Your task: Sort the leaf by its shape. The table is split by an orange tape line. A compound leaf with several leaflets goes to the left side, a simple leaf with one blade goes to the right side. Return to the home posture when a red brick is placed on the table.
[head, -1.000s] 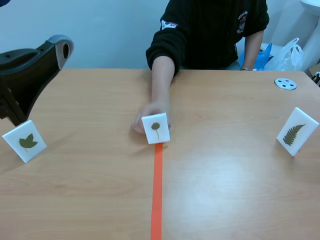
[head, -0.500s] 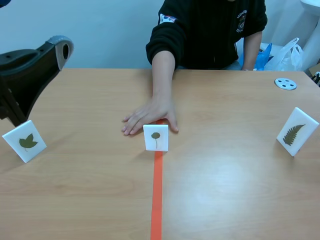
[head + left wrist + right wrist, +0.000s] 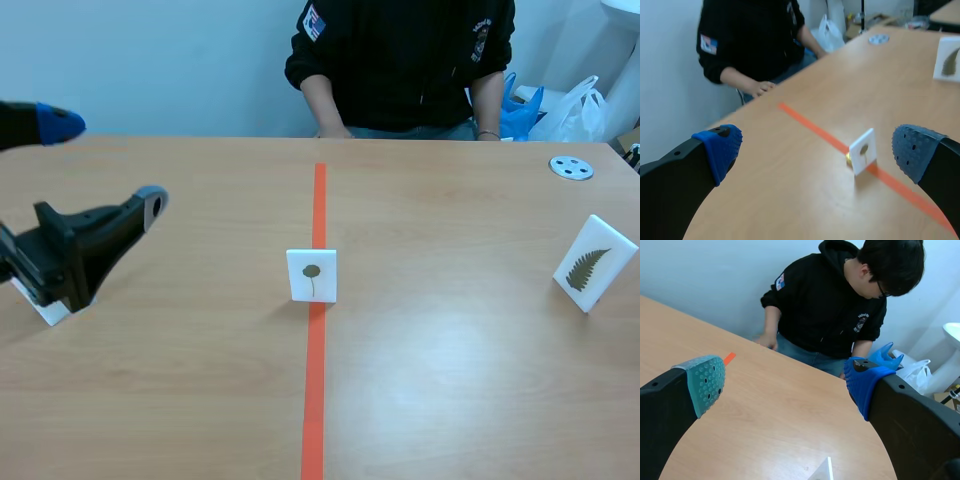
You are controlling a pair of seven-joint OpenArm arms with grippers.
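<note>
A white card with a small round single-blade leaf [image 3: 312,275] stands upright on the orange tape line [image 3: 314,400] at mid-table. In the left wrist view that card [image 3: 863,150] stands ahead of my left gripper [image 3: 817,150], which is open with nothing between its fingers. In the scene view my left gripper [image 3: 105,160] hangs over the table's left side, well left of the card. My right gripper [image 3: 785,382] is open and holds nothing; it is outside the scene view.
A fern card [image 3: 595,262] stands at the right edge. Another white card [image 3: 45,308] is mostly hidden behind my left arm. A grey disc [image 3: 571,168] lies at the far right. A person [image 3: 400,60] sits across the table, hands at its far edge.
The person's hand let go of the centre card and drew back to the far edge. My left arm came lower and now covers the left card.
</note>
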